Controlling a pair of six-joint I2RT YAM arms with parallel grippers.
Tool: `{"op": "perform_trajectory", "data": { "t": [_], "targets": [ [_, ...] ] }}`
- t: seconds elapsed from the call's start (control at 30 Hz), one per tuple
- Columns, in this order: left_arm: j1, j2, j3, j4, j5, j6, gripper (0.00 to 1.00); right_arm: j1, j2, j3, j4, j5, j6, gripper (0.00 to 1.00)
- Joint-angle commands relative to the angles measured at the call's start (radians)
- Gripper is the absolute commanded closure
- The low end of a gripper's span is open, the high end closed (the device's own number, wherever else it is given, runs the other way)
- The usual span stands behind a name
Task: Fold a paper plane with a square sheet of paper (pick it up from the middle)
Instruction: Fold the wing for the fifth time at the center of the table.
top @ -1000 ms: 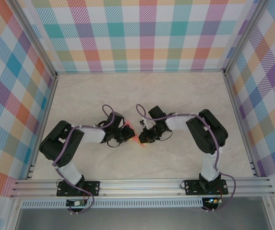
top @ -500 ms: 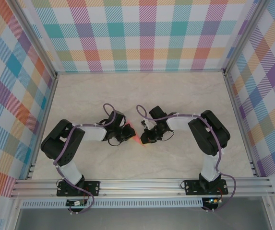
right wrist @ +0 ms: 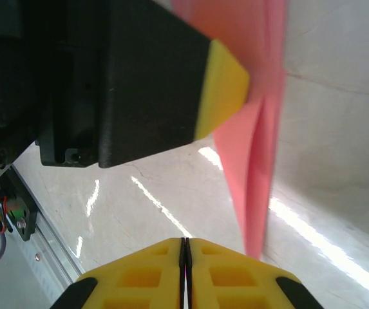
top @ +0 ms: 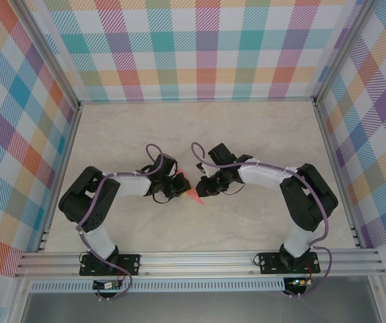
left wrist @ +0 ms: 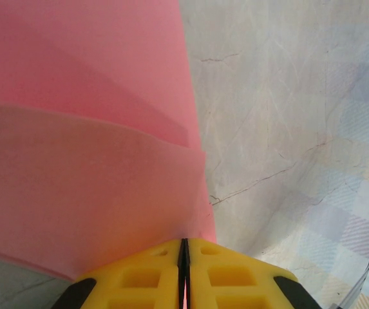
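Gripping the folded paper (left wrist: 87,193), left hand (left wrist: 184,248) clamps its edge; right hand (right wrist: 184,246) clenched, apparently beside the tip.

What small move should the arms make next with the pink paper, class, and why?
Probably draw the right tool along the fold to sharpen the crease, the left tool anchoring: both are shut, only the left on the folded pink paper, whose overlapping layers look unflattened.
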Motion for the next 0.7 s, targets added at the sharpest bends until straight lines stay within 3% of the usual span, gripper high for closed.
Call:
{"op": "perform_trajectory", "data": {
  "t": [0.0, 0.67],
  "targets": [
    [-0.005, 0.057, -0.016, -0.129, -0.12, 0.022, 0.9, 0.029, 0.058, 0.039, -0.029, 0.018, 0.012, 0.91],
    [-0.005, 0.075, -0.002, -0.171, -0.146, 0.026, 0.9, 0.008, 0.138, 0.02, -0.02, 0.056, 0.016, 0.98]
  ]
}}
